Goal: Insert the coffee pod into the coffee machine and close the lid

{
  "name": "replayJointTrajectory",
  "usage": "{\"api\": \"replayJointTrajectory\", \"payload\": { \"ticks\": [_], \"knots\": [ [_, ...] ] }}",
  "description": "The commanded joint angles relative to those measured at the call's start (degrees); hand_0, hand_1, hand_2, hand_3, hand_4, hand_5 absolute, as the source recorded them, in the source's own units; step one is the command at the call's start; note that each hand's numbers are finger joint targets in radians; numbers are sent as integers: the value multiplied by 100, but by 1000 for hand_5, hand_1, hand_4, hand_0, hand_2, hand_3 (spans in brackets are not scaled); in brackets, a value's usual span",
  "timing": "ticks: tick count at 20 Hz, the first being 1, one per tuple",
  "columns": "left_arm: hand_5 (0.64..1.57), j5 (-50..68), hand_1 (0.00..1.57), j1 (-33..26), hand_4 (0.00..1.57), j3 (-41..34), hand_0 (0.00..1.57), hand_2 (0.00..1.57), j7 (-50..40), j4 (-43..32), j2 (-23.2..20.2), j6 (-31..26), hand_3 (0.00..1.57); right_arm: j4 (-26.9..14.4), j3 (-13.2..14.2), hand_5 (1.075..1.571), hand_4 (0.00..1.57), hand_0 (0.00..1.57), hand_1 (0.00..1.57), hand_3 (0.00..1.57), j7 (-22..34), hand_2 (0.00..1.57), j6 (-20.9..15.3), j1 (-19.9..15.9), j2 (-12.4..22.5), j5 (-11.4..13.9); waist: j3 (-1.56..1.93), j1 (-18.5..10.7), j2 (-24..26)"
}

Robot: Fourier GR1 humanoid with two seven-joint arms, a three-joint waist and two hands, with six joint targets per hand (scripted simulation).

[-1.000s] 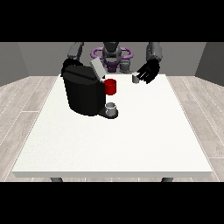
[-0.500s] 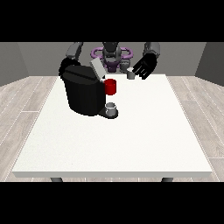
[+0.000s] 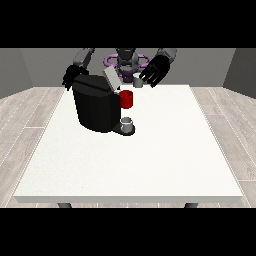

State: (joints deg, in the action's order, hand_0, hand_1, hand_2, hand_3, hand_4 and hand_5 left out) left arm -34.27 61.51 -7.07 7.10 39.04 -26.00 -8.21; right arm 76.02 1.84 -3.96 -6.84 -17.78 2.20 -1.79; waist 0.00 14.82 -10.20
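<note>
Hand at the view's right [image 3: 156, 70], upper centre-right of the frame: raised off the table, fingers curled down around a small grey coffee pod [image 3: 138, 82], pod pinched at the fingertips, above the far table edge. Just left of the pod, the machine's grey lid [image 3: 110, 78] stands tilted open. Below that, the black coffee machine [image 3: 94, 103] sits on the upper-left part of the white table [image 3: 150, 160]. A red part [image 3: 127, 99] sticks out on the machine's right side; a small grey cup [image 3: 127, 124] stands on the drip base under it. Hand at the view's left [image 3: 71, 77], upper left: behind the machine's top corner, partly hidden; can't tell whether its fingers are open or closed.
</note>
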Motion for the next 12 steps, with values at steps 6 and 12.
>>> {"api": "replayJointTrajectory", "payload": {
  "ticks": [6,12],
  "knots": [
    [1571,-132,1281,352,501,-88,1281,1306,-31,-164,-139,149,1226,289,-79,1571,520,0,0,0,-18,0,-230,-33,-37,201,0,285,-330],
    [1571,-170,1314,426,493,-18,1314,1328,58,-189,-19,70,1230,195,-11,1571,519,0,0,0,-107,0,-358,-163,-111,210,1,146,-513]
  ]
}}
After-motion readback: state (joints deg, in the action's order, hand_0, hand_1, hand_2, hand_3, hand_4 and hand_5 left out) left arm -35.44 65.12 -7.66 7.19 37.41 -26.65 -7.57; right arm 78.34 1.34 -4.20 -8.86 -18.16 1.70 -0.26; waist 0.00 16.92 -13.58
